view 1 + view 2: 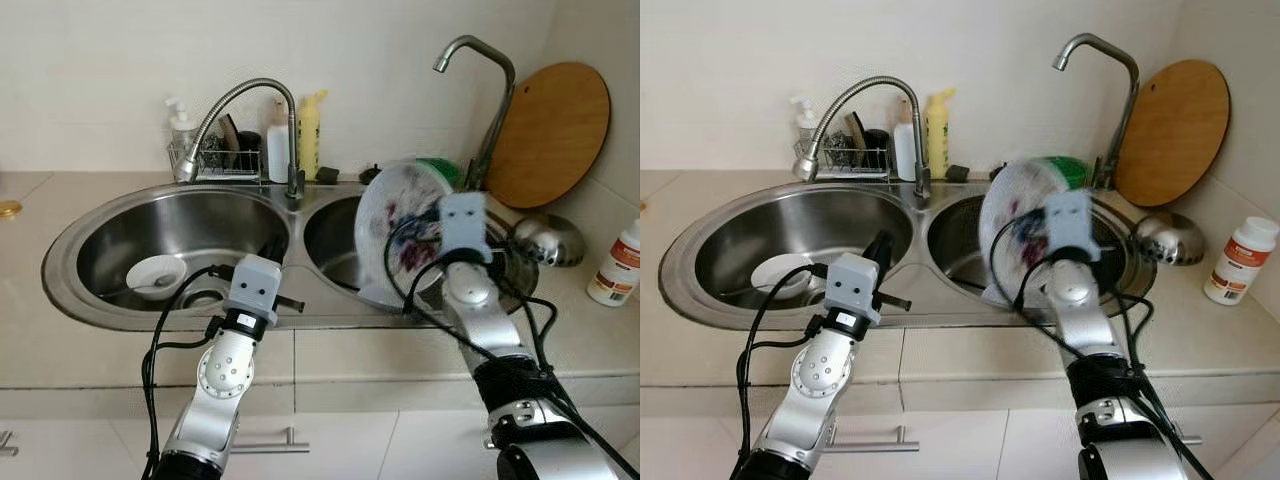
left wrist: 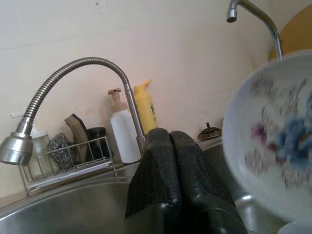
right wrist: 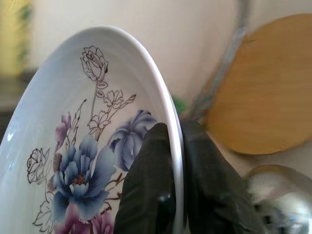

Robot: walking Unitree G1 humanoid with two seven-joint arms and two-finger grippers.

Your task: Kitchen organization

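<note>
My right claw (image 3: 178,195) is clamped on the rim of the flowered plate (image 1: 405,235), holding it upright above the sink (image 1: 120,205), forearm raised. My left claw (image 2: 170,165), fingers pressed together, points over the sink's front edge.

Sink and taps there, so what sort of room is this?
Most likely a home kitchen: a double steel sink with two taps, dish soap bottles behind it, and a flowered plate pinched in the right gripper.

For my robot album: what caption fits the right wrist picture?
Right pincer pinching the rim of a flowered plate, wooden board behind.
</note>
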